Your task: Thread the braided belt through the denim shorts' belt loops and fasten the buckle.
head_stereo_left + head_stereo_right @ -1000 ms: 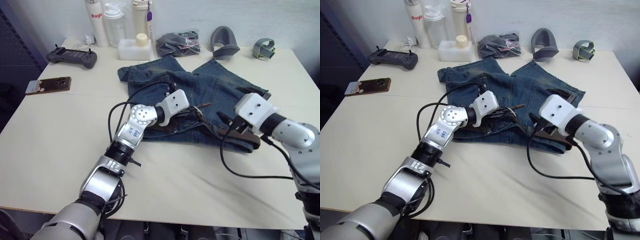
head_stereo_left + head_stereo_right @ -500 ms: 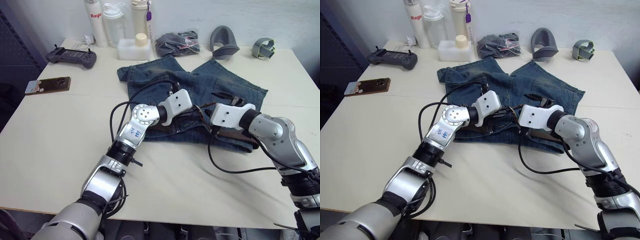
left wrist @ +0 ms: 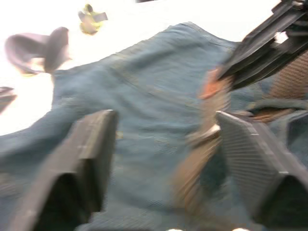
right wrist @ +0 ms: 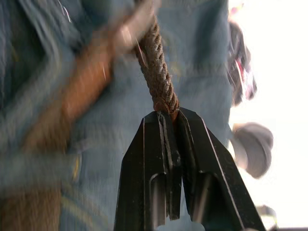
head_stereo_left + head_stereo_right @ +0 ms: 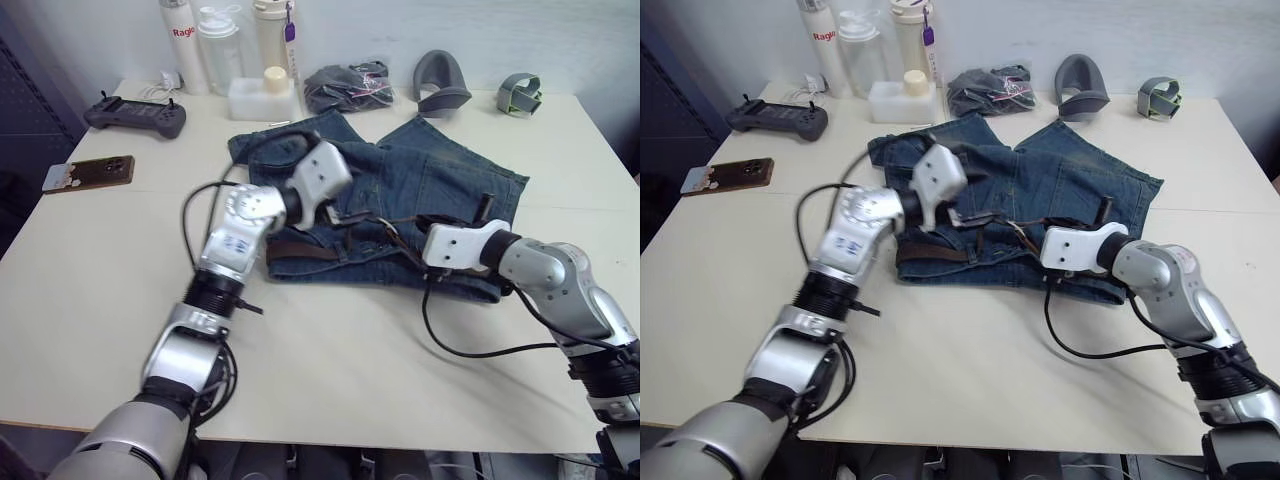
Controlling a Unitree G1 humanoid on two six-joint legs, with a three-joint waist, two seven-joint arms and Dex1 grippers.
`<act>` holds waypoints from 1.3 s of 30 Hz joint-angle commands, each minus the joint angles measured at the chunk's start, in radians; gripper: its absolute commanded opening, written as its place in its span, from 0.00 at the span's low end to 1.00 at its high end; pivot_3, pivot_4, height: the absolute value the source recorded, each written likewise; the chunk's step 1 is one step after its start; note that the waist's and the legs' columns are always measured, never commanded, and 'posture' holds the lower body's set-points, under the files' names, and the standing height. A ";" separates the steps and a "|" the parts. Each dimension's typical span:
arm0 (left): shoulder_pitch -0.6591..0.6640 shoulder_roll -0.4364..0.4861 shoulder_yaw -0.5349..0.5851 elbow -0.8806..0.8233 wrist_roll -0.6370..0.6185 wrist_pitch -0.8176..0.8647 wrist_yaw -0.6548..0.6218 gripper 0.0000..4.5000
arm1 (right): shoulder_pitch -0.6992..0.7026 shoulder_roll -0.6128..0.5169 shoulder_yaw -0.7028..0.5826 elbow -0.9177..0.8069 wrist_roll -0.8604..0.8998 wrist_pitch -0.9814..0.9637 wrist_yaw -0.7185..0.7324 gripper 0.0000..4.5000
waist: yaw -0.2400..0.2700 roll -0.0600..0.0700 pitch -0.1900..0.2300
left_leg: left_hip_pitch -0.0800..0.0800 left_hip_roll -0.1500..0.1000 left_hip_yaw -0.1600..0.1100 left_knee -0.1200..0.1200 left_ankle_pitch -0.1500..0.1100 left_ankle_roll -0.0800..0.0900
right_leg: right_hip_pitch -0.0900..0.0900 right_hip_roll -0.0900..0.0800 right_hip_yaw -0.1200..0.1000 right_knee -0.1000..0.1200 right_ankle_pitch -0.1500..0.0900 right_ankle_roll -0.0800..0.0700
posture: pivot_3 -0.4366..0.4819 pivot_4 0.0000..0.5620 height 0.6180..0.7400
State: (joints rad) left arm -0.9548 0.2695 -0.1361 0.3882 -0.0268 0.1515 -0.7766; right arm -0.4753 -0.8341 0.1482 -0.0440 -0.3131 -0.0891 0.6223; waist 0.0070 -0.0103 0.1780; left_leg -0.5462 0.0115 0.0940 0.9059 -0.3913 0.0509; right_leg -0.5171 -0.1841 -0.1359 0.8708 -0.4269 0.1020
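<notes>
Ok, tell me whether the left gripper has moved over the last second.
Yes. The left gripper has drawn back from the middle of the denim shorts, toward their far left corner and the bottles, fingers open.

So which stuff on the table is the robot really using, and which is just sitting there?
Using:
- braided belt, pinched in the right gripper
- denim shorts
- left gripper, open above the shorts

Just sitting there:
- phone
- game controller
- bottles
- white box
- dark grey bundled cloth
- grey curved holder
- green strap
</notes>
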 commanded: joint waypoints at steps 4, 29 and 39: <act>0.079 0.157 0.065 -0.190 -0.079 0.167 -0.074 0.98 | 0.050 -0.128 -0.164 -0.039 0.039 -0.042 0.018 0.00 | -0.006 0.000 0.000 | 0.000 0.000 0.000 0.000 0.000 0.000 | 0.000 0.000 0.000 0.000 0.000 0.000 | 0.48 0.27 0.25; -0.115 -0.200 -0.135 -0.025 0.057 0.126 0.169 0.79 | -0.059 -0.085 -0.120 -0.121 0.045 0.011 0.087 0.00 | 0.014 0.000 0.000 | -0.001 0.000 0.000 0.001 0.000 0.001 | 0.000 0.000 0.000 0.000 0.000 0.000 | 0.48 0.27 0.25; -0.125 -0.213 -0.104 0.001 0.041 0.133 0.175 0.01 | -0.056 -0.065 -0.133 -0.163 0.077 0.087 0.103 0.00 | 0.015 0.000 0.000 | -0.001 0.000 0.000 0.001 0.000 0.001 | 0.000 0.000 0.000 0.000 0.000 0.000 | 0.48 0.27 0.25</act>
State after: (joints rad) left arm -1.0552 0.0660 -0.2770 0.4123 0.0391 0.2807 -0.6145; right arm -0.5298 -0.9099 0.0535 -0.1525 -0.2752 -0.0163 0.7152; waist 0.0224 -0.0103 0.1781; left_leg -0.5470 0.0112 0.0940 0.9070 -0.3913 0.0516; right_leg -0.5171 -0.1844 -0.1358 0.8706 -0.4267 0.1024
